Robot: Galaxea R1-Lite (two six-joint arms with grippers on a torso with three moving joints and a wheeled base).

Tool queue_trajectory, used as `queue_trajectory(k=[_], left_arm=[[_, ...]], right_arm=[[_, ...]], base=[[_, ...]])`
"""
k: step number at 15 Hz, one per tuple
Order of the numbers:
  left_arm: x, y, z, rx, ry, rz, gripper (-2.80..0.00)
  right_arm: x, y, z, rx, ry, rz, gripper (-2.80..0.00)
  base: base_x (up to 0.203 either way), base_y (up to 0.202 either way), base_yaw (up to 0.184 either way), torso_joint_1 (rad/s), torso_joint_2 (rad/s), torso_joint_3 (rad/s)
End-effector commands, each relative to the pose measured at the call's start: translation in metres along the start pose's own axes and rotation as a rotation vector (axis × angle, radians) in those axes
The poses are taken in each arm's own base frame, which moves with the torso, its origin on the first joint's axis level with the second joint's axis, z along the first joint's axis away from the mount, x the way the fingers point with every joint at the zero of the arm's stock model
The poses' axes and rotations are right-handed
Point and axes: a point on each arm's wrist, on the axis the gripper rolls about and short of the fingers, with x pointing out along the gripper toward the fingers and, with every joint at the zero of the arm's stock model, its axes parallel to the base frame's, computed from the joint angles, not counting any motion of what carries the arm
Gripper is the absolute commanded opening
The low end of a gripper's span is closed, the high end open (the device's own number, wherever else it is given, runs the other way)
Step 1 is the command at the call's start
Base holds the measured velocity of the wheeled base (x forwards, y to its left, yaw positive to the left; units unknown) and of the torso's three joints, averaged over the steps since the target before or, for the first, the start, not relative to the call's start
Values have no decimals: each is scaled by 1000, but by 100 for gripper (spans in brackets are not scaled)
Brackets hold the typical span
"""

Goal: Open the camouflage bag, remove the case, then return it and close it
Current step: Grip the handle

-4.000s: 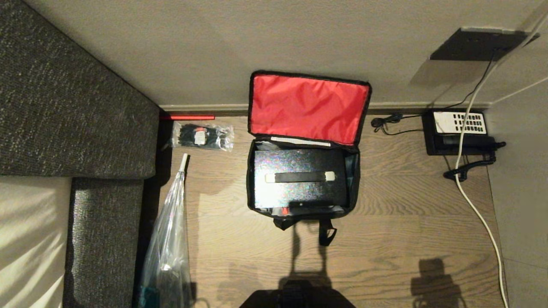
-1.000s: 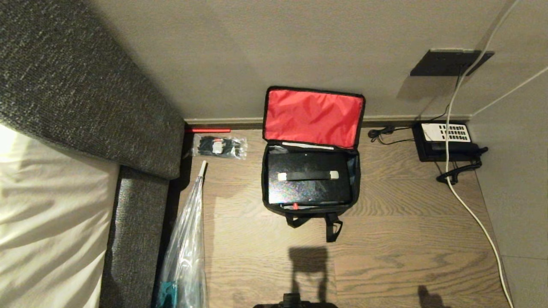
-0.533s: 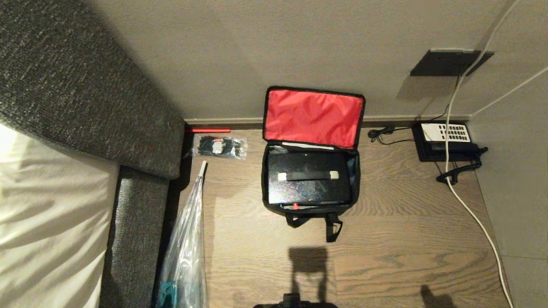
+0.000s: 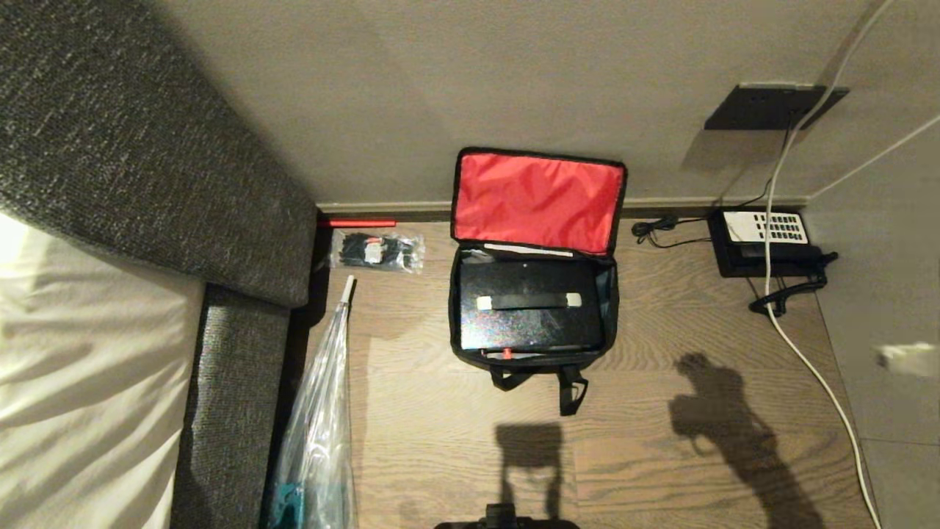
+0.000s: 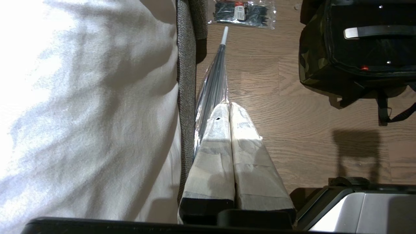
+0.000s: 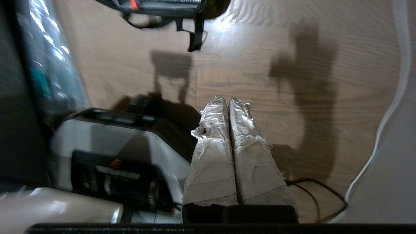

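1. Right gripper (image 6: 229,100): taped fingers pressed together, nothing between them. Seen from its wrist camera it hangs over bare wood floor (image 6: 260,65), well apart from the bag. In the head view only a pale blur of it (image 4: 907,358) shows at about 3 o'clock, near the frame edge; its shadow lies on the floor at about 5 o'clock from the bag.
2. Left gripper (image 5: 229,105): taped fingers together, empty. It points along the plastic-sleeved umbrella (image 5: 213,84), beside the edge of the bed (image 5: 81,113). Not visible in the head view.
3. Camouflage bag (image 4: 613,308): stands on the floor (image 4: 661,411) near frame centre, lid open. The red lid lining (image 4: 537,198) faces the camera and leans back against the wall (image 4: 440,88) at 12 o'clock.
4. Case (image 4: 529,323): lies flat inside the open bag, black, filling most of the interior. Its handle (image 4: 529,300) with pale ends runs across the top. A small red dot (image 4: 507,353) shows on the edge at 6 o'clock.
5. Bag straps (image 4: 569,389) trail on the floor at 6 o'clock from the bag.
6. At 9 o'clock from the bag: a clear packet of black cable ties (image 4: 376,251), touching the floor close to the wall; the umbrella (image 4: 319,433) lies at about 8 o'clock.
7. At 3 o'clock from the bag: a black telephone (image 4: 764,242) with white keypad, with a white cable (image 4: 815,375) running past it.
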Motion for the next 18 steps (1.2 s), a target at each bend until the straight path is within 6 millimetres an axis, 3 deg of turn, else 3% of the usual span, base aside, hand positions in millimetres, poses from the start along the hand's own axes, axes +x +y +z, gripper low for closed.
queue_trajectory(k=[1, 3, 4, 5, 8, 14, 18], left_arm=[[0, 0, -1, 0, 0, 0, -280], [0, 0, -1, 0, 0, 1, -280], [0, 0, 0, 1, 1, 1, -280], [0, 0, -1, 0, 0, 0, -280], [0, 0, -1, 0, 0, 2, -280], [0, 0, -1, 0, 0, 0, -280], [0, 0, -1, 0, 0, 1, -280]], right_arm=[[164, 20, 19, -74, 245, 27, -280], [237, 71, 9, -206, 233, 33, -280], [260, 99, 1, -266, 207, 42, -280], [276, 121, -7, -312, 179, 46, 0], [301, 159, -8, -380, 111, 44, 0], [307, 172, -2, -671, -21, -224, 0], [306, 175, 14, -1251, -163, -614, 0]], base=[[0, 0, 0, 0, 0, 0], [0, 0, 0, 0, 0, 0], [0, 0, 0, 0, 0, 0], [0, 0, 0, 0, 0, 0], [0, 0, 0, 0, 0, 0], [0, 0, 0, 0, 0, 0], [0, 0, 0, 0, 0, 0]])
